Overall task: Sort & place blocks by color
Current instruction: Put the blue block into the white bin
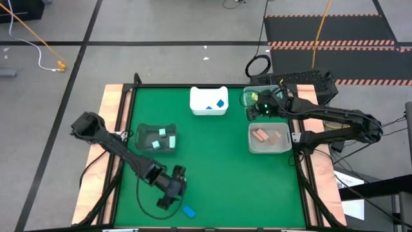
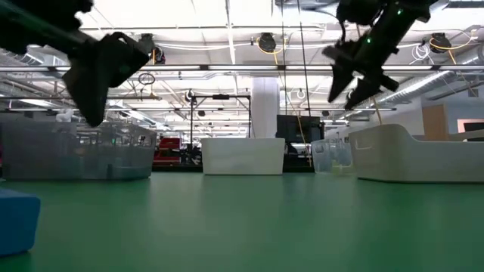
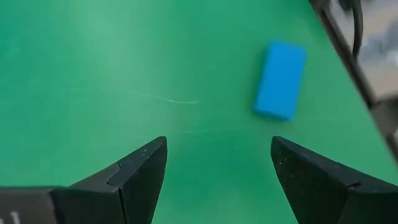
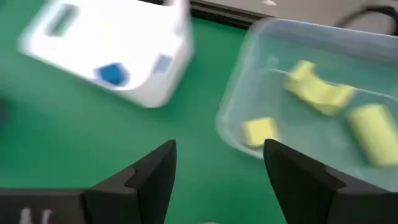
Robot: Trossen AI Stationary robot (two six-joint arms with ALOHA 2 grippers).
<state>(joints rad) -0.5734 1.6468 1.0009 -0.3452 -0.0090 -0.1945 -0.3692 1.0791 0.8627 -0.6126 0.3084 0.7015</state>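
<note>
A blue bar block point(image 3: 280, 79) lies flat on the green table near its front edge point(image 1: 188, 211), and shows at the left in the low view point(image 2: 15, 223). My left gripper point(image 3: 214, 168) hovers open just short of it point(image 1: 168, 200), touching nothing. My right gripper point(image 4: 217, 174) is open and empty above the clear bin point(image 4: 298, 68) at the far right point(image 1: 256, 106). Three yellow blocks, one of them an arch point(image 4: 320, 90), lie in that bin. Blue blocks point(image 1: 219, 103) lie in the white bin point(image 1: 208, 111).
A dark bin point(image 1: 156, 147) at the left holds mint green blocks point(image 1: 162, 133). A clear bin point(image 1: 269, 148) at the right holds tan-pink blocks point(image 1: 264, 135). The green table's middle point(image 1: 212, 161) is bare. Cables and a dark box lie beyond the far right corner.
</note>
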